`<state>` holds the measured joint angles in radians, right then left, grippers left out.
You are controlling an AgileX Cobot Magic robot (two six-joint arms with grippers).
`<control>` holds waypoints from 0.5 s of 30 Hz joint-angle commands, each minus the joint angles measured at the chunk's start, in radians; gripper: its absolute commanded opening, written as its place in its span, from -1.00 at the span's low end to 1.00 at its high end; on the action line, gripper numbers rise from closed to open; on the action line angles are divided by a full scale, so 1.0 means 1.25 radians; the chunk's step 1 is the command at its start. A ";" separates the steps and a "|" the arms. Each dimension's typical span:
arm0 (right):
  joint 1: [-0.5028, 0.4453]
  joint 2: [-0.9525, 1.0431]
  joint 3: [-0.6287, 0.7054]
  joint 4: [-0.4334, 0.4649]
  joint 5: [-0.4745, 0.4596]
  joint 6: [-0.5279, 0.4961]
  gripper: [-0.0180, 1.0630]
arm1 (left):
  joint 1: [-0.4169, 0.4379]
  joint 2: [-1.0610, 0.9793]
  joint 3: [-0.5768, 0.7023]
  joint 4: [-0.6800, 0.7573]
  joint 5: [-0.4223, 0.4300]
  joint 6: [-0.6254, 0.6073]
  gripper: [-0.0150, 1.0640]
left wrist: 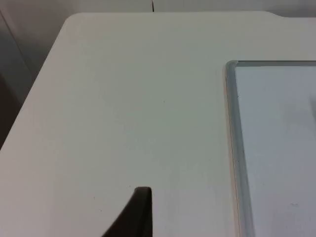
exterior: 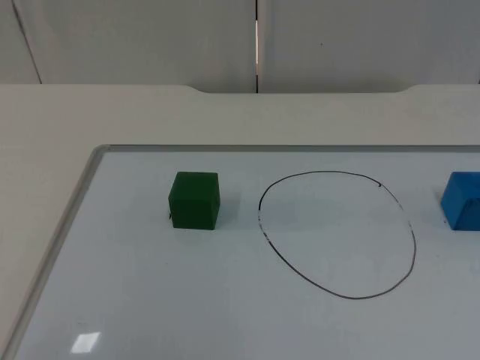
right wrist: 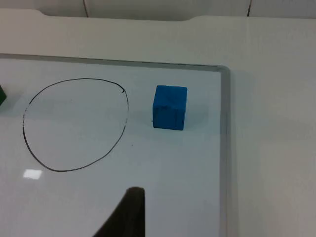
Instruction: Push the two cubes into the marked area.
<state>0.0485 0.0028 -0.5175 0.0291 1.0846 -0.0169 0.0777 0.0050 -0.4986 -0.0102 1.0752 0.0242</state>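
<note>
A green cube sits on the whiteboard, just left of a hand-drawn black oval. A blue cube rests to the oval's right, a short gap away from the line. In the right wrist view, my right gripper hovers over the board, nearer than the oval and the blue cube; a sliver of the green cube shows left of the oval. My left gripper hangs above the bare table, left of the board's corner. Both cubes lie outside the oval.
The whiteboard has a thin metal frame and lies on the white table. A grey partition wall stands behind. The table's left edge drops off beside my left gripper.
</note>
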 commanded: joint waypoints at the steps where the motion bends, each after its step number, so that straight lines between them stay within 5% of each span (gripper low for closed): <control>1: -0.003 -0.002 0.002 -0.005 -0.005 0.000 0.99 | 0.003 -0.004 -0.014 -0.007 -0.018 0.003 0.97; 15: -0.003 -0.002 0.002 -0.005 -0.005 0.000 0.99 | 0.003 0.025 -0.035 -0.056 -0.080 0.003 0.97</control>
<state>0.0485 0.0028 -0.5175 0.0267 1.0846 -0.0169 0.0777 0.0259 -0.5370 -0.0618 0.9908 0.0263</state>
